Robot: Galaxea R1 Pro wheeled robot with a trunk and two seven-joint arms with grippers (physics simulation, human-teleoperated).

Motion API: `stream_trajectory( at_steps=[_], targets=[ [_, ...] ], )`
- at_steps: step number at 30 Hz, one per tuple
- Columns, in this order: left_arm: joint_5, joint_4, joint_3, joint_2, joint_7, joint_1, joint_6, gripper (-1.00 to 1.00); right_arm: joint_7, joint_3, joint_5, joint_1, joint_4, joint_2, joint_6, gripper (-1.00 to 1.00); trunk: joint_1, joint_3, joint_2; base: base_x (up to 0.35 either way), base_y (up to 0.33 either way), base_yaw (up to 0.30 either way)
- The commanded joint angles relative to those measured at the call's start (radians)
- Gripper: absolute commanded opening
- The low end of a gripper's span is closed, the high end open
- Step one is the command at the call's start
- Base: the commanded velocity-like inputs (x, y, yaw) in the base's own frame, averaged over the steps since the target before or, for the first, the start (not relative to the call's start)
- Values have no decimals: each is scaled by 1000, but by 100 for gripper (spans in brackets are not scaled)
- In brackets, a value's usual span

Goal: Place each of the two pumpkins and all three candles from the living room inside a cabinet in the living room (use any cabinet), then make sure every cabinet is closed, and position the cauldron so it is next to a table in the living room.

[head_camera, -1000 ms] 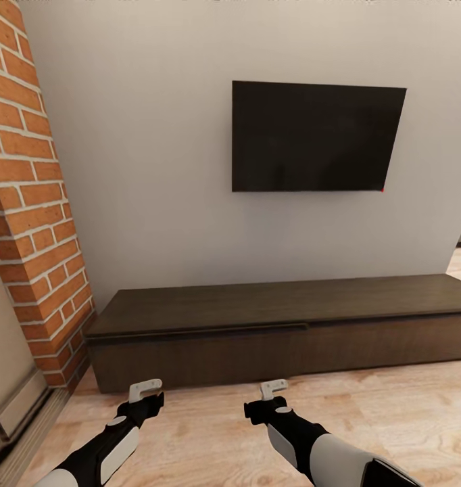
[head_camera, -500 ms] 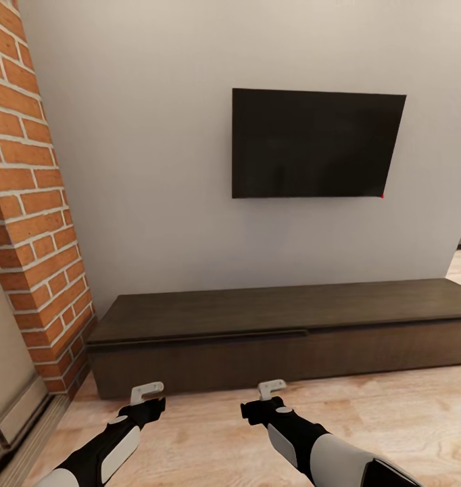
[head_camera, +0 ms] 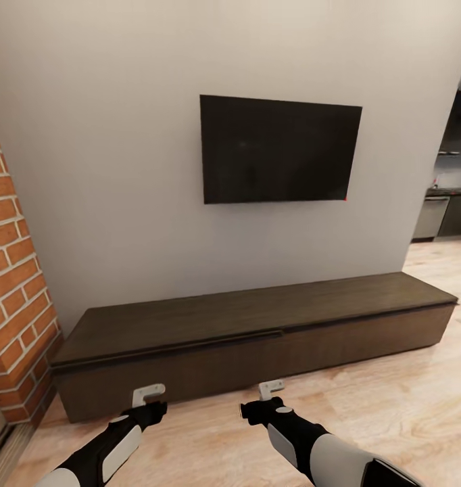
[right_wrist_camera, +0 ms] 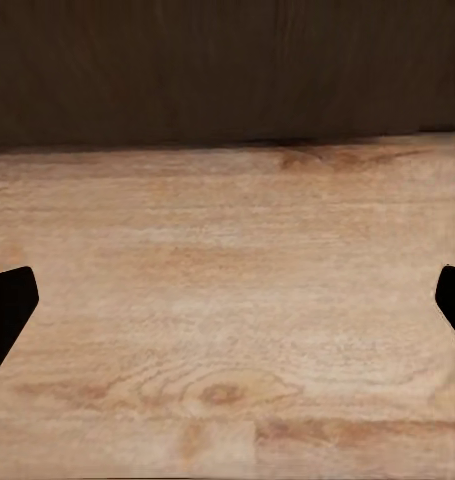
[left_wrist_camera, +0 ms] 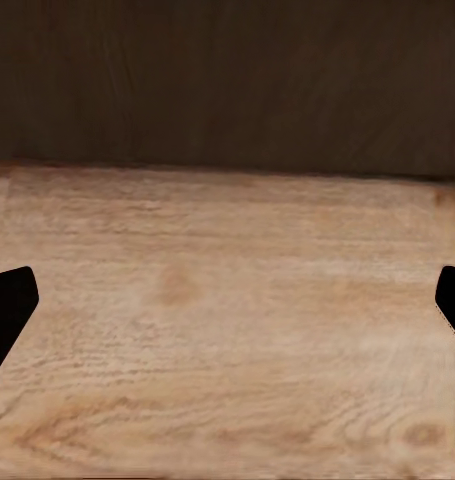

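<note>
1. The left gripper (head_camera: 148, 393) hangs low over the wood floor (head_camera: 210, 446), just short of the cabinet's front. Its fingers are spread wide apart with nothing between them. In the left wrist view the two dark fingertips (left_wrist_camera: 9, 308) sit at opposite sides, with bare floor planks in between.
2. The right gripper (head_camera: 272, 387) is held at about the same height, beside the left one and well apart from it. Its fingers are likewise parted and grip nothing. In the right wrist view one dark fingertip (right_wrist_camera: 7, 305) shows at each side over light floorboards.
3. Both wrist views look along the floor to the dark wood front of the cabinet (left_wrist_camera: 227, 80), which meets the planks in a straight line.
4. Behind the grippers, the black wrists lead back into white and black forearms, the left arm (head_camera: 99, 454) and the right arm (head_camera: 325, 452), reaching forward from the lower edge of the head view.
5. The cabinet (head_camera: 244, 338) is a long, low, dark brown unit against the grey wall (head_camera: 109, 169). Its flat top is bare. A thin dark line runs under the top edge along the left part of the front; whether that drawer sits slightly out I cannot tell.
6. A dark flat television (head_camera: 279, 150) hangs on the wall above the cabinet's middle.
7. A red brick column (head_camera: 14, 304) stands at the cabinet's left end.
8. Past the cabinet's right end, a doorway opens onto a darker room with kitchen units (head_camera: 447, 210).
</note>
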Motion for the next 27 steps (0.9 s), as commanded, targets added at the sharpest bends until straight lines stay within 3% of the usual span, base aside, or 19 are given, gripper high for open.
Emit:
stream_trajectory(
  at_steps=[1, 11, 22, 27],
  targets=[
    [7, -4, -7, 2, 9, -1, 5, 100, -6, 8, -7, -1, -1, 0, 3, 100, -4, 2, 7, 0, 0, -286],
    [5, -3, -6, -5, 11, 0, 18, 100, -6, 9, -7, -1, 0, 0, 3, 100, -42, 26, 77, -35, 0, -269],
    [10, -3, -5, -2, 14, -1, 18, 100, 28, 9, -7, -1, -1, -9, 4, 100, -85, 51, 154, -308, 0, -255],
    [30, -4, 11, -7, 13, -1, 19, 100, 34, 6, -14, -1, -1, -10, 2, 100, -104, 62, 189, -317, -25, -231]
  ],
)
